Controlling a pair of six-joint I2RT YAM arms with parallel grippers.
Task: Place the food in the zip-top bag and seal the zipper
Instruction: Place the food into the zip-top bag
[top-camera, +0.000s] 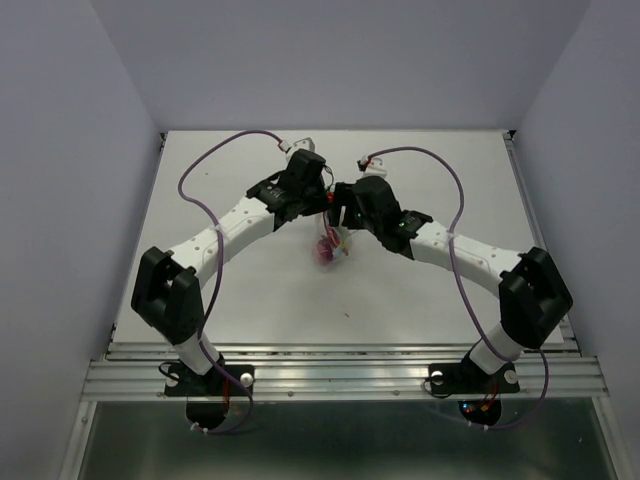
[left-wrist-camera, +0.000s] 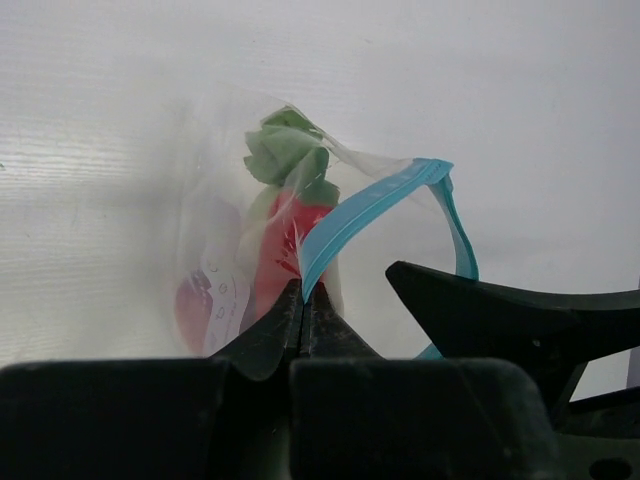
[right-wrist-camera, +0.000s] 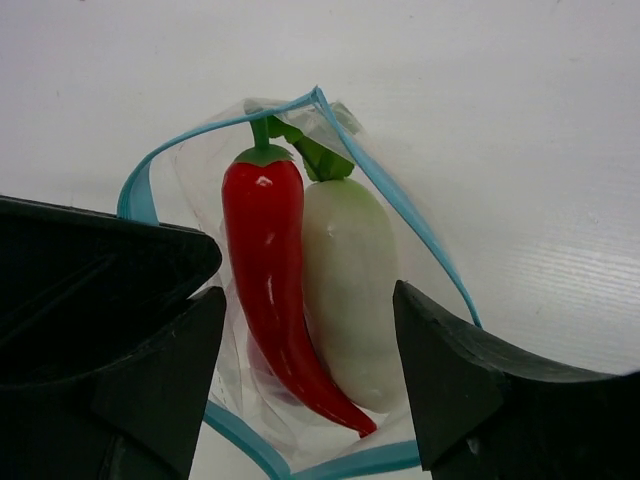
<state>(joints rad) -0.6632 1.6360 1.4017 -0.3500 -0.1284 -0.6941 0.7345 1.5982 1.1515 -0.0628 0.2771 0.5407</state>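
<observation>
The clear zip-top bag (top-camera: 328, 252) hangs between my two grippers over the middle of the table. My left gripper (left-wrist-camera: 305, 290) is shut on the light-blue zipper (left-wrist-camera: 370, 205) at one side of the bag's mouth. The zipper (right-wrist-camera: 425, 240) stands open in a loop. Inside the bag lie the red chili (right-wrist-camera: 265, 260) and the white radish (right-wrist-camera: 350, 290), side by side. The round onion (left-wrist-camera: 190, 310) shows dimly through the plastic lower down. My right gripper (right-wrist-camera: 310, 375) is open, its jaws either side of the bag's mouth and holding nothing.
The white table (top-camera: 250, 290) lies under the bag. The two wrists nearly touch at its middle, the left (top-camera: 300, 185) and the right (top-camera: 375, 205). Grey walls stand on three sides. A metal rail (top-camera: 340, 378) runs along the near edge.
</observation>
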